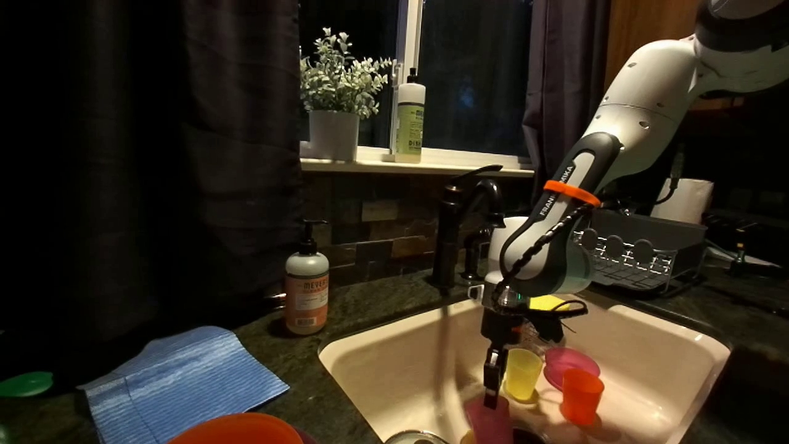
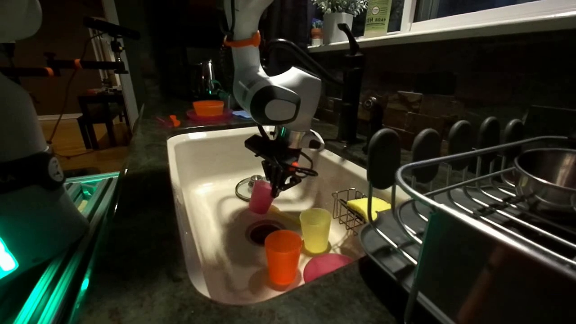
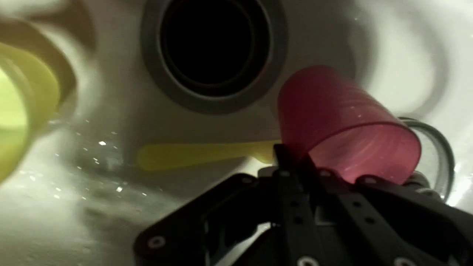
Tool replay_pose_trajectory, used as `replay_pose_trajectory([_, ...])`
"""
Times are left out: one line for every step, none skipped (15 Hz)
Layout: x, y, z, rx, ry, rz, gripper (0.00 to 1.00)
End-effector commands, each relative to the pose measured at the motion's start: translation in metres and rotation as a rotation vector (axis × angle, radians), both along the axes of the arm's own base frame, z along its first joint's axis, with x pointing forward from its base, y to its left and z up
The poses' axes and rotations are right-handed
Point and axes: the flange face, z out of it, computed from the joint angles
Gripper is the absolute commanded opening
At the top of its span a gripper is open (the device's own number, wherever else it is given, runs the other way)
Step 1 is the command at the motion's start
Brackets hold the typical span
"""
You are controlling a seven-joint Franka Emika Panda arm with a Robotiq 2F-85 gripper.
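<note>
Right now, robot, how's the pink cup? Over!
Gripper pinching pink cup at rim. Cup tilted, in sink. Yellow cup, orange cup nearby, maybe in the way.

You have dim exterior views: the sink catches light, the curtain is nearly black; your wrist view looks soft, with specks glinting.
</note>
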Motion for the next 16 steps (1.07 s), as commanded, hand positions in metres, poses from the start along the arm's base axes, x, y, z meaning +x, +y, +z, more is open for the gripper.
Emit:
replay_pose_trajectory([-0.001, 0.034, 0.006, 0.047, -0.037, 0.106, 0.02])
replay_pose_trajectory([-0.002, 0.040, 0.006, 0.050, -0.038, 0.129, 0.02])
replay_pose_trajectory([-0.002, 0.045, 0.007, 0.051, -0.040, 0.153, 0.02])
replay_pose_trajectory([-0.002, 0.048, 0.007, 0.050, -0.043, 0.171, 0.02])
replay_pose_trajectory([-0.003, 0.050, 0.008, 0.048, -0.043, 0.196, 0.02])
replay_pose_trajectory([-0.005, 0.051, 0.008, 0.048, -0.046, 0.224, 0.02])
replay_pose_trajectory([-0.007, 0.053, 0.009, 0.052, -0.048, 0.261, 0.02])
replay_pose_trajectory([-0.007, 0.053, 0.008, 0.055, -0.056, 0.290, 0.02])
replay_pose_trajectory([-0.009, 0.053, 0.009, 0.049, -0.062, 0.316, 0.02])
replay_pose_trajectory([-0.011, 0.053, 0.008, 0.054, -0.065, 0.344, 0.02])
replay_pose_trajectory([-0.012, 0.053, 0.008, 0.056, -0.073, 0.365, 0.02])
replay_pose_trajectory([-0.013, 0.052, 0.008, 0.056, -0.081, 0.376, 0.02])
replay_pose_trajectory([-0.014, 0.051, 0.008, 0.058, -0.084, 0.385, 0.02])
replay_pose_trajectory([-0.015, 0.052, 0.008, 0.065, -0.085, 0.390, 0.02])
replay_pose_trajectory([-0.017, 0.052, 0.007, 0.064, -0.083, 0.403, 0.02])
replay_pose_trajectory([-0.019, 0.052, 0.006, 0.065, -0.079, 0.415, 0.02])
